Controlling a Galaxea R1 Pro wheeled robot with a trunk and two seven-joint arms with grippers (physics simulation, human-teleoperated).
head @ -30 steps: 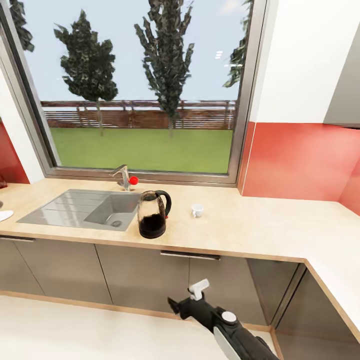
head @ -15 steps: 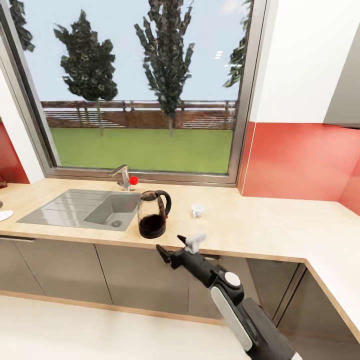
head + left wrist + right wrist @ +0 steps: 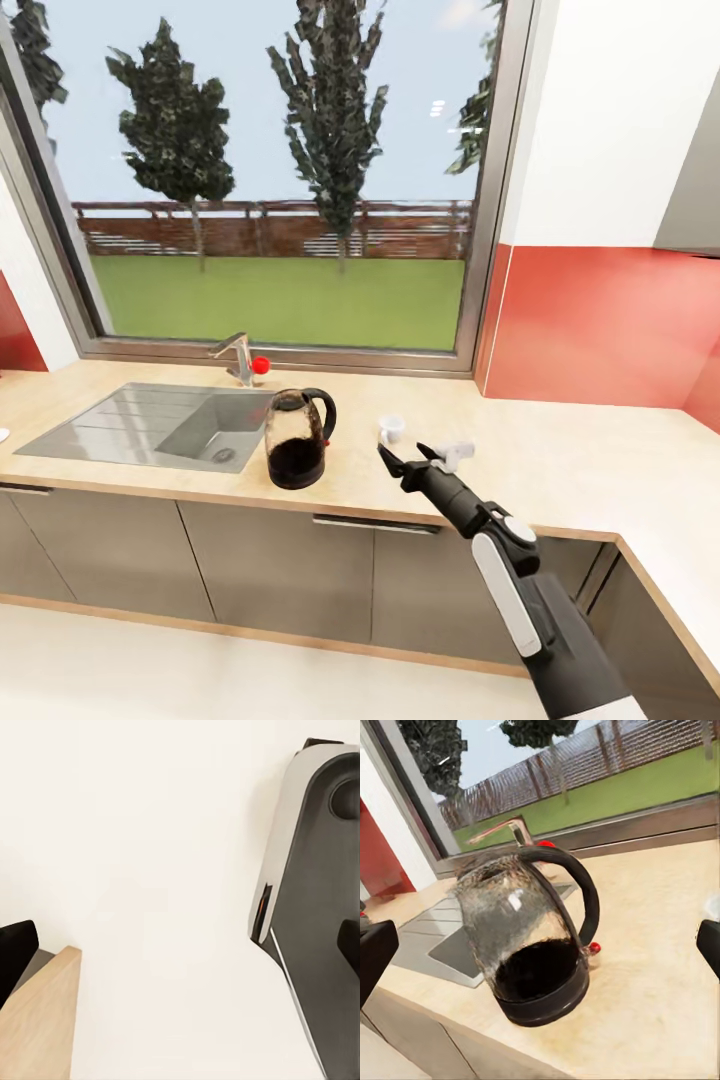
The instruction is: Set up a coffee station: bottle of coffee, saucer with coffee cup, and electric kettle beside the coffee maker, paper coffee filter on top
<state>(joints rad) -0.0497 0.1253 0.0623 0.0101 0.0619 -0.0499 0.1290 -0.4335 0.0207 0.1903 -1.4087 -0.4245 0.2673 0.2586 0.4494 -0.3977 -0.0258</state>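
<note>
— While the right arm reaches over the bench [image 3: 560, 470] edge, how does its hand [image 3: 412, 456] stand?
— Its dark fingers are spread wide with nothing between them, hanging above the beige top, pointed toward the electric kettle [image 3: 296, 438].
— And the kettle?
— Upright on the bench, just beside the sink [image 3: 150, 425], black loop handle turned toward the hand. From the right wrist it fills the middle [image 3: 531, 945], red switch by its base.
— The cup?
— The coffee cup [image 3: 391, 429] sits on the bench just behind the hand, near the kettle but apart from it.
— Further back?
— A tap [image 3: 238, 357] with a red knob, then the window [image 3: 290, 170].
— The left hand?
— Cannot tell; the left wrist view gives pale floor and the robot's body [image 3: 315, 907].
</note>
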